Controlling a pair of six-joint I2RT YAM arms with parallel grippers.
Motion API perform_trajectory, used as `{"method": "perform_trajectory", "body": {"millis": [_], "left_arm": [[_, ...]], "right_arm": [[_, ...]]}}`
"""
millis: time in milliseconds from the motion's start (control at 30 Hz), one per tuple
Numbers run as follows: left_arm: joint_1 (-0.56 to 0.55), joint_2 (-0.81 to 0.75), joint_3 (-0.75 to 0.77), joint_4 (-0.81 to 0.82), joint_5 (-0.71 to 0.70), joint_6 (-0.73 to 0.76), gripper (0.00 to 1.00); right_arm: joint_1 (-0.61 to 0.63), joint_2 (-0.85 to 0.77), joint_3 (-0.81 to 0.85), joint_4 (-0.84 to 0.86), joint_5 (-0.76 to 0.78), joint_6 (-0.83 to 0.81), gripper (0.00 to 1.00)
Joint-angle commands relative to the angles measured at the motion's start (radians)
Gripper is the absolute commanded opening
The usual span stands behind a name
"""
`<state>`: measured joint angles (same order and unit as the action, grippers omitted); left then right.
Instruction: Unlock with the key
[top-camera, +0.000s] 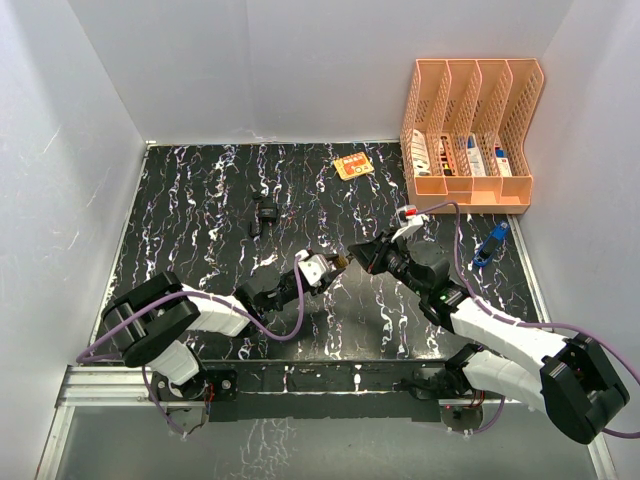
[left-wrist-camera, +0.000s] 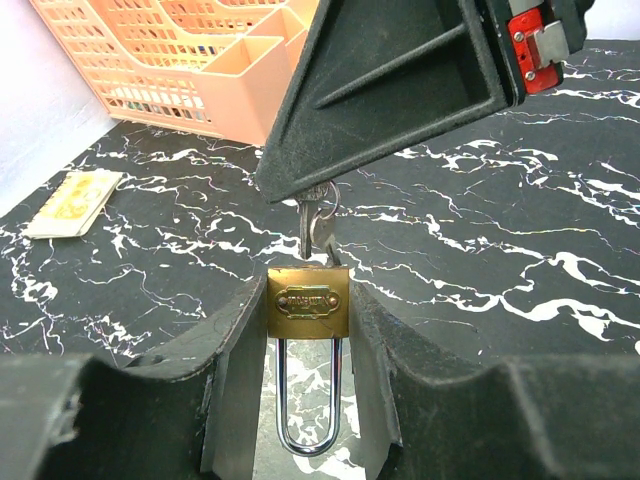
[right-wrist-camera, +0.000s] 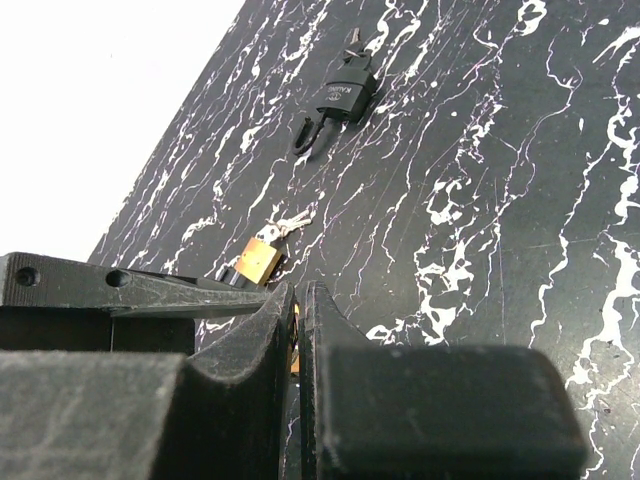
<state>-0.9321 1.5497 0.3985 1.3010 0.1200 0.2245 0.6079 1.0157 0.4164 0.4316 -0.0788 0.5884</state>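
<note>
A brass padlock (left-wrist-camera: 308, 302) is clamped by its body between my left gripper's fingers (left-wrist-camera: 235, 380), its steel shackle pointing back toward the wrist. My left gripper (top-camera: 318, 268) holds it at mid-table. My right gripper (top-camera: 352, 256) meets it from the right, jaws closed on a silver key (left-wrist-camera: 307, 232) that runs from its tip (left-wrist-camera: 300, 192) into the padlock's bottom, with a ring and a spare key beside it. In the right wrist view a second brass padlock (right-wrist-camera: 258, 260) and its keys (right-wrist-camera: 290, 222) show on the table past my closed gripper (right-wrist-camera: 297, 290).
A black padlock (top-camera: 266, 216) with a key lies on the table behind the grippers; it also shows in the right wrist view (right-wrist-camera: 345, 95). An orange file organizer (top-camera: 470, 130) stands back right. An orange card (top-camera: 352, 165) lies near the back. A blue object (top-camera: 490, 243) lies right.
</note>
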Motion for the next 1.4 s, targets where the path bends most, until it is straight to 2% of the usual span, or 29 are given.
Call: {"method": "perform_trajectory", "body": {"millis": [0,500,767,1367], "left_arm": [[-0.007,-0.018,0.038,0.062,0.024,0.011,0.0],[-0.014,-0.009,0.051,0.088,0.045,0.037,0.0],[-0.02,-0.007,0.021,0.218,0.062,0.049,0.0],[-0.025,-0.063,0.098,0.127,0.127,0.082,0.0]], "right_arm": [[0.008,-0.008,-0.004,0.073,-0.008,0.008,0.0],[0.013,0.0,-0.011,0.083,-0.015,0.017,0.0],[0.013,-0.012,-0.027,0.079,-0.009,0.018,0.0],[0.013,0.051,-0.014,0.073,-0.102,0.0,0.0]]}}
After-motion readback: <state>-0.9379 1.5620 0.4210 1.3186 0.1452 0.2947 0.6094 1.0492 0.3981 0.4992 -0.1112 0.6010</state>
